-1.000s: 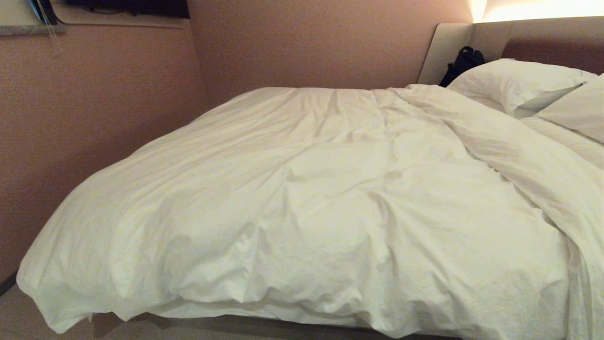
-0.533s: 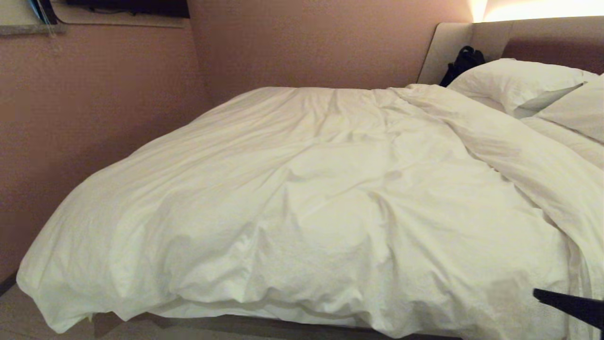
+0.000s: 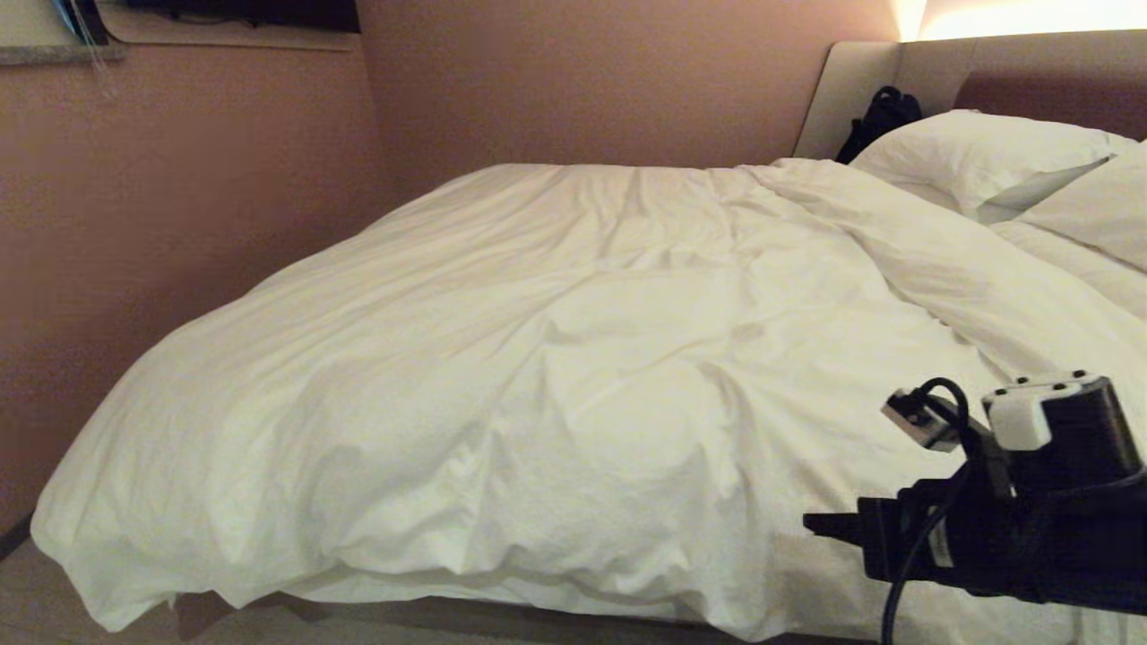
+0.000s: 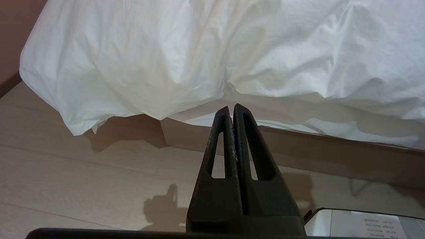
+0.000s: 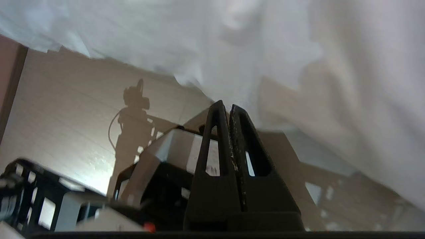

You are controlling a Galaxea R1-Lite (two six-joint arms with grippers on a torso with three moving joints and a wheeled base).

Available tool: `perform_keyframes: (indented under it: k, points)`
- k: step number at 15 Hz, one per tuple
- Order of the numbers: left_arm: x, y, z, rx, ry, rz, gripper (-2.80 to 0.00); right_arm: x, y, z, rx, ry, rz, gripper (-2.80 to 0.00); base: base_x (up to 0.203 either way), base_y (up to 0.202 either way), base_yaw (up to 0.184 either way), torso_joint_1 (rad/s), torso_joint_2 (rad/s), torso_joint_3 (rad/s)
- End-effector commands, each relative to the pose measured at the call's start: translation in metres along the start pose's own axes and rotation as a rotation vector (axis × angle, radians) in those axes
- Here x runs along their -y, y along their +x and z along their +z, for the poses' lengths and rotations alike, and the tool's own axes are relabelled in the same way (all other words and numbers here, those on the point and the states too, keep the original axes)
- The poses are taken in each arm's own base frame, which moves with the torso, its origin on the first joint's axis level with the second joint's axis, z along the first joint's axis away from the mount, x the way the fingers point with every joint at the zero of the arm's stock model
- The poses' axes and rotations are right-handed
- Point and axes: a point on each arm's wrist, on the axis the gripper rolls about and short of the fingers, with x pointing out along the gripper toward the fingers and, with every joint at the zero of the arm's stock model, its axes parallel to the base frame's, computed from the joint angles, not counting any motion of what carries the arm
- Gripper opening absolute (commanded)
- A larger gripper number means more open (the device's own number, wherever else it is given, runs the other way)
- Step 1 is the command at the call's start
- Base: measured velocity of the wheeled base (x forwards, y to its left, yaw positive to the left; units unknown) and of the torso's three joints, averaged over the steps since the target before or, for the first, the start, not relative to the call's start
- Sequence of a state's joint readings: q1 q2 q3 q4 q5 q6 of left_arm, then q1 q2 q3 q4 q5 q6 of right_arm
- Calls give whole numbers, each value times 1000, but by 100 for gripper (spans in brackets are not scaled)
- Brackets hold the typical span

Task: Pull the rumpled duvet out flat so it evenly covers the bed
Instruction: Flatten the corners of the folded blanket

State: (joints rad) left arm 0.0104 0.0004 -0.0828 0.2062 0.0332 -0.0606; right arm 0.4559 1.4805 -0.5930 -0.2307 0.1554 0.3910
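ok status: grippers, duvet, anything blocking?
Right gripper shut, empty, over near edge. Left gripper shut, low by bed base. Duvet rumpled, untouched. Nothing blocking.

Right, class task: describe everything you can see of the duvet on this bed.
The duvet is white, thick and puffy, in a creased cotton-looking cover. It lies rumpled across the bed, with folds running toward a bunched ridge near the pillows. Its near edge hangs over the side of the mattress, one corner drooping toward the floor. Neither gripper touches it.
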Motion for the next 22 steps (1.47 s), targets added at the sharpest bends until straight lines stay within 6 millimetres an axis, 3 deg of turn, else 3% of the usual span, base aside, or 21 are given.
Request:
perform_keyframes:
  k: [1, 6, 9, 14, 15, 16, 22]
  points:
    - [0, 0, 0, 0, -1, 1, -280, -8, 26, 9, 102, 8, 2, -280, 0, 0, 0, 0, 0, 0]
    - [0, 0, 0, 0, -1, 1, -280, -32, 54, 10, 114, -54, 24, -280, 0, 0, 0, 0, 0, 0]
    - [0, 0, 0, 0, -1, 1, -280, -52, 65, -1, 69, -109, 64, -280, 0, 0, 0, 0, 0, 0]
    - [0, 0, 0, 0, -1, 1, -280, -68, 89, -16, 36, -151, 17, -280, 0, 0, 0, 0, 0, 0]
    - [0, 0, 0, 0, -2, 1, -280, -68, 97, -18, 27, -151, 1, -239, 0, 0, 0, 0, 0, 0]
    - [0, 0, 0, 0, -1, 1, -280, -68, 104, -18, 23, -151, -7, 0, 0, 0, 0, 0, 0, 0]
    - [0, 0, 0, 0, -1, 1, -280, -70, 134, -18, 22, -149, -66, 0, 0, 0, 0, 0, 0, 0]
